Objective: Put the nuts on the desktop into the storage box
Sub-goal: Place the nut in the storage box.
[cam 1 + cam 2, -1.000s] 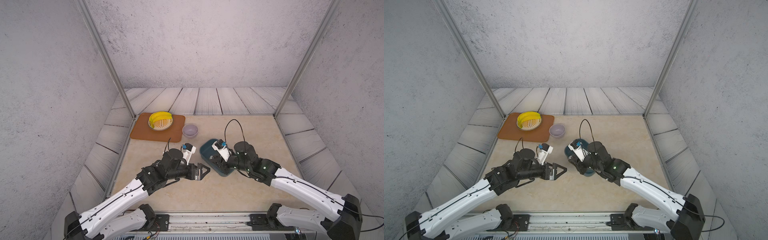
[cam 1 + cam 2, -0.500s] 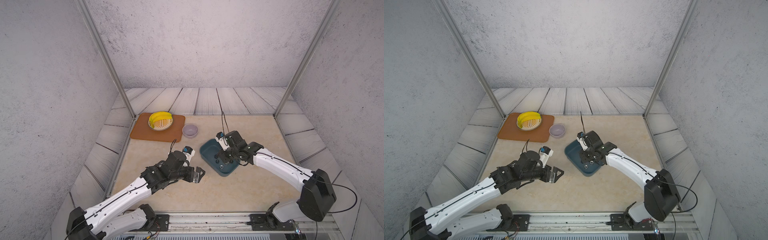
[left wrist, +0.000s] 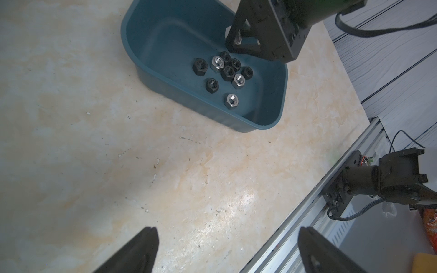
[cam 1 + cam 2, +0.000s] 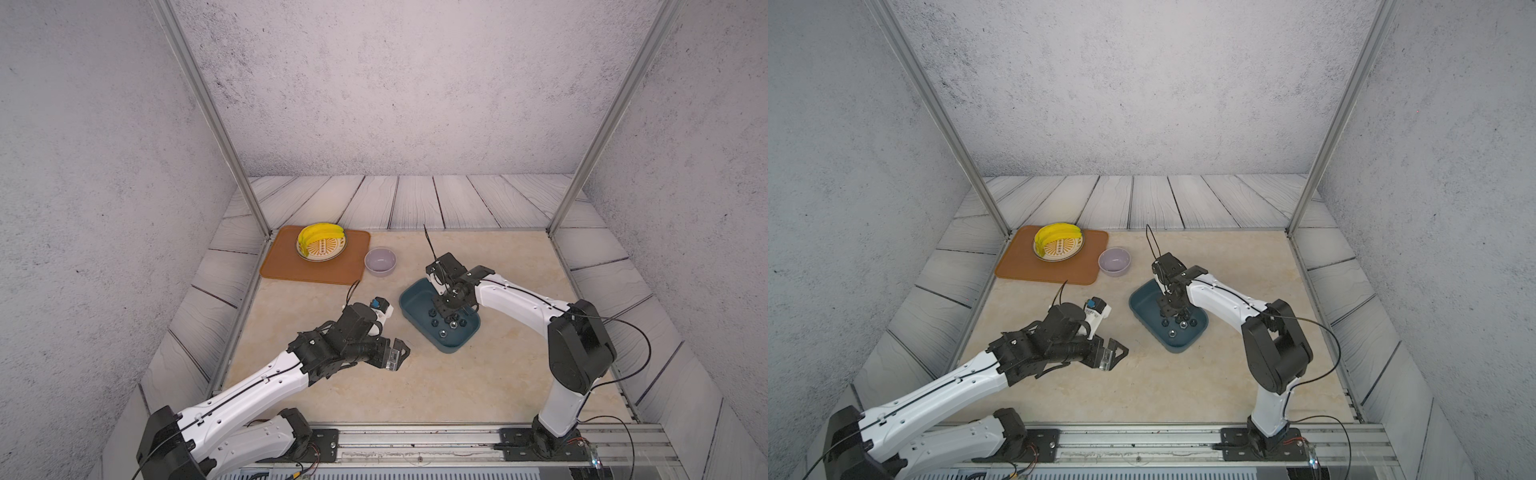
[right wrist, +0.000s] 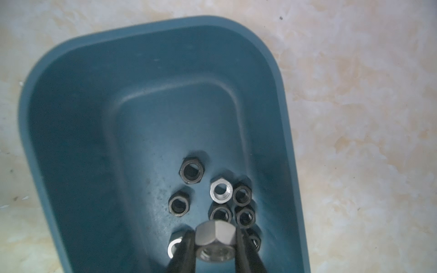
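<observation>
- Storage box (image 4: 415,301): you find it on the desktop (image 4: 457,386), right of centre and set at an angle. Nine nuts (image 3: 228,72) lie on its floor toward the near end, six black and three silver, most of them touching in one cluster.
- Right gripper (image 4: 444,308): it points down inside the box outline, its fingers pinching one more silver nut (image 5: 215,238) by two opposite flats, above the lying cluster.
- Left gripper (image 4: 397,354): spread wide with nothing between the fingers, well above bare desktop near and left of the box.
- Lavender bowl (image 4: 380,262): far-left of the box, just beside the orange mat (image 4: 291,270).
- Plate (image 4: 330,251): on the mat, carrying bananas (image 4: 318,235).
</observation>
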Robot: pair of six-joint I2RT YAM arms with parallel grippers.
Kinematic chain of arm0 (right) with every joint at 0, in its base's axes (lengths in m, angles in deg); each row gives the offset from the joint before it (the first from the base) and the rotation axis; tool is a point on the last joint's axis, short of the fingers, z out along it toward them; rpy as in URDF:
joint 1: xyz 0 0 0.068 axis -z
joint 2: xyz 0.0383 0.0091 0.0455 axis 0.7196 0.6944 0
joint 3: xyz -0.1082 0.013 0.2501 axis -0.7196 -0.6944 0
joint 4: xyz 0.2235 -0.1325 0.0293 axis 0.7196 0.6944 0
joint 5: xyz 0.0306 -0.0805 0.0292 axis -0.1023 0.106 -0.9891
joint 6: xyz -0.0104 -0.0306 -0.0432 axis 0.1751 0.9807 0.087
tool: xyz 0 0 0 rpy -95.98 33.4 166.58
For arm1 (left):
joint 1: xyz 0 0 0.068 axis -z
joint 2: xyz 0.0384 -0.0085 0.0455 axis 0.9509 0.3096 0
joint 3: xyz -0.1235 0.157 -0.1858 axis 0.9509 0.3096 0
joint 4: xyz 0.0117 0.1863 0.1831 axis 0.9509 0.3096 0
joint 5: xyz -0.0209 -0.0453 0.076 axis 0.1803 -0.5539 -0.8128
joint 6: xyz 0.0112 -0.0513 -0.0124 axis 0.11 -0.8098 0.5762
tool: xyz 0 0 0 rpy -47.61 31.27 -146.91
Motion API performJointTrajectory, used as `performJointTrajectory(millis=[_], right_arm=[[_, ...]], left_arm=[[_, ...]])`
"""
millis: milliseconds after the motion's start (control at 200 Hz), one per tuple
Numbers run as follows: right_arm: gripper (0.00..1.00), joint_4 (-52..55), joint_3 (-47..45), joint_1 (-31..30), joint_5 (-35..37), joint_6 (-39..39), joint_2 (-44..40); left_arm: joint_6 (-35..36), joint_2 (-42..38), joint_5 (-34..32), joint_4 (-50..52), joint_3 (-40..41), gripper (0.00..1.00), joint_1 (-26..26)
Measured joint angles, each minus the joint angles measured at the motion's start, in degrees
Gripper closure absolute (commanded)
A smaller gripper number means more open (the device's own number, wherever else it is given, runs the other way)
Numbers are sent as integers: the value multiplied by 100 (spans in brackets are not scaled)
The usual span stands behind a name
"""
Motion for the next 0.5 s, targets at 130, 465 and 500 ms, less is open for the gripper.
performJointTrajectory(millis=[130, 465, 500], right_arm=[[93, -4, 153, 0, 256, 76, 308], [93, -332, 175, 0, 686, 201, 758], [93, -382, 175, 0, 715, 208, 787]], left_arm=[[0, 59, -7, 66, 0, 2, 0], [-11, 197, -162, 385, -2, 2, 0], [-17, 225, -188, 420, -4, 2, 0]])
